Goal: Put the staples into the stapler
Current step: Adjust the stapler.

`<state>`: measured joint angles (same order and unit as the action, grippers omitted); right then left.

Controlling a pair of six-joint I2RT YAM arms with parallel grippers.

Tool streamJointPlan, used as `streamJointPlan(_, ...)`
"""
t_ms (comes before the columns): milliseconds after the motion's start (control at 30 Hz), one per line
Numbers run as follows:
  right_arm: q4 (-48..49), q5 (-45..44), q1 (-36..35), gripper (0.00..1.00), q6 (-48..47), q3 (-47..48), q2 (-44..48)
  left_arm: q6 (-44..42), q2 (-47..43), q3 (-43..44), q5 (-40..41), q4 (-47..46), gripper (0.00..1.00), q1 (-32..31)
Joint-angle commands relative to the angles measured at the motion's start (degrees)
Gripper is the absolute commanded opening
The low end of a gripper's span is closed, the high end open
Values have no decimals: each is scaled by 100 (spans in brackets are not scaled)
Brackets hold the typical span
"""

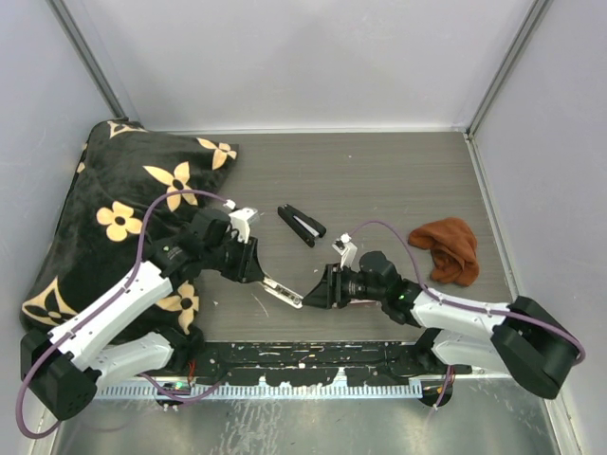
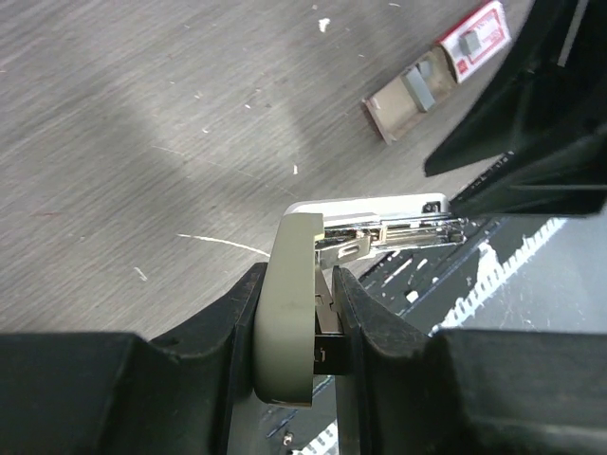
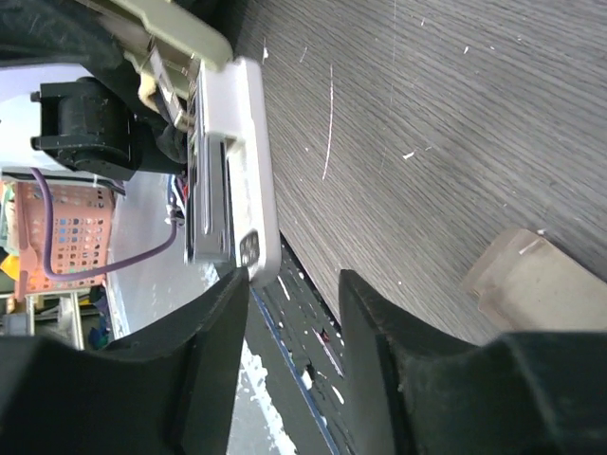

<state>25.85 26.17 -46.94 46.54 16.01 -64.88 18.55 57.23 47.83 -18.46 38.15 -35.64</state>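
A grey wood-grain table [image 1: 379,180] is seen enclosed by pale walls [image 1: 303,57]. A black cushion [image 1: 123,218] patterned with cream flowers is laid along the left of the frame. At lower centre, a pale stapler [image 1: 284,292] is held out from the left gripper [image 1: 258,273] and slanted down to the right. Its far end is placed just beside the right gripper [image 1: 321,288]. A black elongated tool [image 1: 302,225] is laid just above centre. A rust-orange cloth [image 1: 450,248] is crumpled at the right of the frame, well apart from the stapler.
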Motion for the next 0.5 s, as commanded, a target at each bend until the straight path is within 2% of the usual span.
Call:
streamJointPlan(0, -779, -29, -35, 51, -490, 301, 598, -235, 283, 496, 638, 90, 0, -242)
streamJointPlan(133, -1011, -12, -35, 57, -580, 442, 1100, -429, 638, 784, 1341, 359, 0, -768)
streamJointPlan(233, -1376, -312, -62, 59, -826, 506, 1510, -457, 780, 882, 1532, 384, 0, -933)
streamJointPlan(467, -2414, -2280, -778, 60, -1988, 904, 1884, -382, 877, 899, 1310, 255, 0, -988)
